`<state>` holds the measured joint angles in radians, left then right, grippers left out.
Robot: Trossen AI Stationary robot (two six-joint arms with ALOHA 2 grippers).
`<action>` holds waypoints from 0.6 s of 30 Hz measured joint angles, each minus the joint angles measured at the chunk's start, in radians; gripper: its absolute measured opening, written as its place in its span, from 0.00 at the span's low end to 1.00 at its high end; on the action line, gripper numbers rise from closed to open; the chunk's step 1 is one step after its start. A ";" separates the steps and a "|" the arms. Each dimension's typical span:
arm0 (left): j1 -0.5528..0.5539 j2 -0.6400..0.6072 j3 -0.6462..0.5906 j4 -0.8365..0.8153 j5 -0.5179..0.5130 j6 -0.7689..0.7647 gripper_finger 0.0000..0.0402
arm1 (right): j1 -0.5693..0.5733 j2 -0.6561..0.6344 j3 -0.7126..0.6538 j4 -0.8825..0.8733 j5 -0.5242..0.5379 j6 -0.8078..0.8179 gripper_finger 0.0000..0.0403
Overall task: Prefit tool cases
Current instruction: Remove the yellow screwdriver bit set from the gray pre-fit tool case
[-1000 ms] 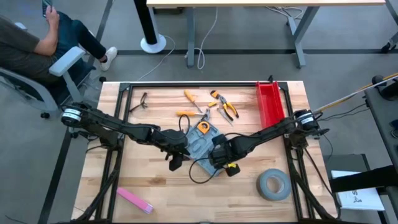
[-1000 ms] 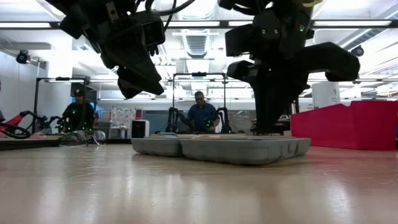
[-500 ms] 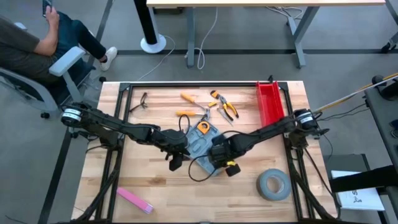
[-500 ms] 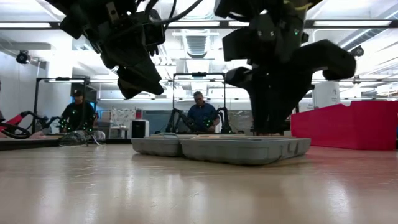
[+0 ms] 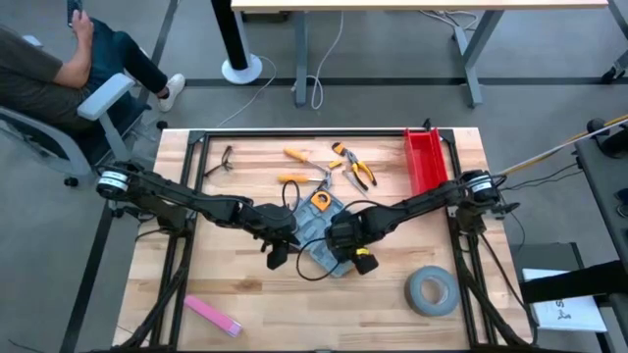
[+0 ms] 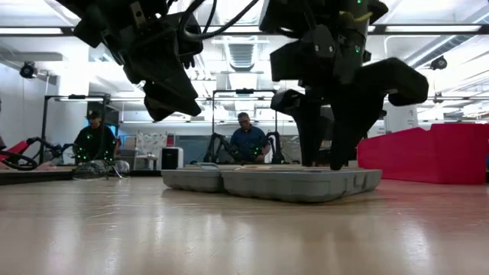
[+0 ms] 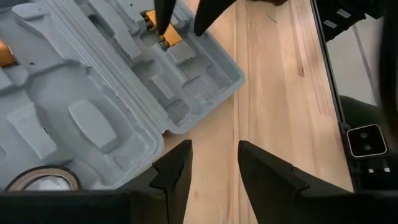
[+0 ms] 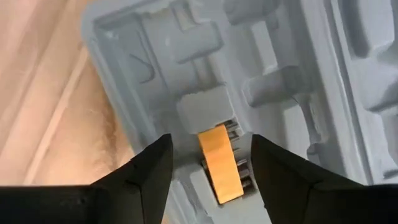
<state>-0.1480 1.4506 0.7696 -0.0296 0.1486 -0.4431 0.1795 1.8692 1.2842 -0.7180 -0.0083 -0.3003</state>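
Note:
The blue-grey tool case (image 5: 312, 224) lies open and flat on the table's middle, its moulded recesses up; it also shows in the low view (image 6: 298, 183). My right gripper (image 8: 211, 143) is open and points down into the case's near right half. Its fingers stand on either side of a small orange piece (image 8: 221, 165) that lies in a recess. My left gripper (image 7: 214, 149) is open and empty. It hangs above the bare table just beside the case's near left edge (image 7: 161, 127).
A red bin (image 5: 426, 162) stands at the far right and a grey tape roll (image 5: 430, 291) lies at the near right. Orange-handled pliers (image 5: 353, 165) and other tools (image 5: 299, 154) lie beyond the case. A pink item (image 5: 212, 315) lies at the near left. A person sits beyond the far left corner (image 5: 59, 69).
My right gripper has shifted a little toward the table's left over the case and has opened: in the low view its fingers showed as one dark column and now stand apart. The case has stayed where it was.

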 joint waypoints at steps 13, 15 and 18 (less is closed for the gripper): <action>0.000 -0.003 0.000 0.000 0.000 -0.003 0.34 | -0.036 0.000 -0.054 0.057 -0.048 0.012 0.43; 0.000 -0.004 0.000 0.000 0.000 -0.003 0.34 | -0.035 0.000 -0.060 0.066 -0.050 0.013 0.44; 0.000 -0.005 0.000 0.000 0.001 -0.003 0.34 | -0.039 0.000 -0.069 0.079 -0.045 0.013 0.43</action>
<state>-0.1482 1.4461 0.7696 -0.0299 0.1493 -0.4465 0.1402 1.8690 1.2148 -0.6388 -0.0536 -0.2874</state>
